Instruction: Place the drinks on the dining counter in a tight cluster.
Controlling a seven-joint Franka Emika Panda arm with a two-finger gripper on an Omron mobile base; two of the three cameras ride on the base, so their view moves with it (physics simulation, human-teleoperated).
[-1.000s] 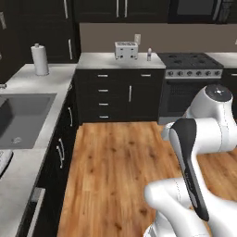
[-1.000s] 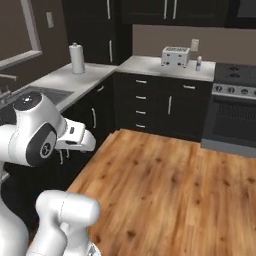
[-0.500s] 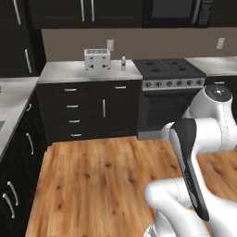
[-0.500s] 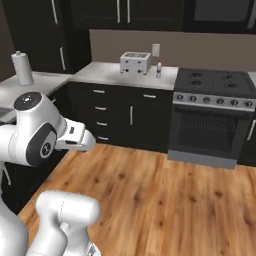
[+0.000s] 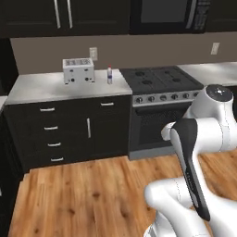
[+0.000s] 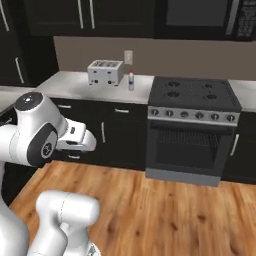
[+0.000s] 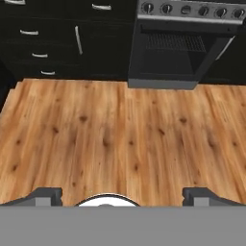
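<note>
Bottle (image 5: 109, 74) beside toaster (image 5: 78, 70) (hand (image 7: 122, 194) open).

2 base views face the stove (image 5: 162, 81) from either side, hand view overlooks floor (image 7: 120, 139)

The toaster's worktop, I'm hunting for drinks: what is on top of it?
On the worktop stand a silver toaster and, beside it, a small pale red-capped bottle. Nothing covers it.

A silver toaster (image 6: 105, 72) is seen on the pale tabletop (image 6: 75, 85), with a small red-capped bottle (image 6: 131, 80) just beside it. A black oven (image 6: 191, 131) is set above the wooden floor (image 6: 165, 210).
</note>
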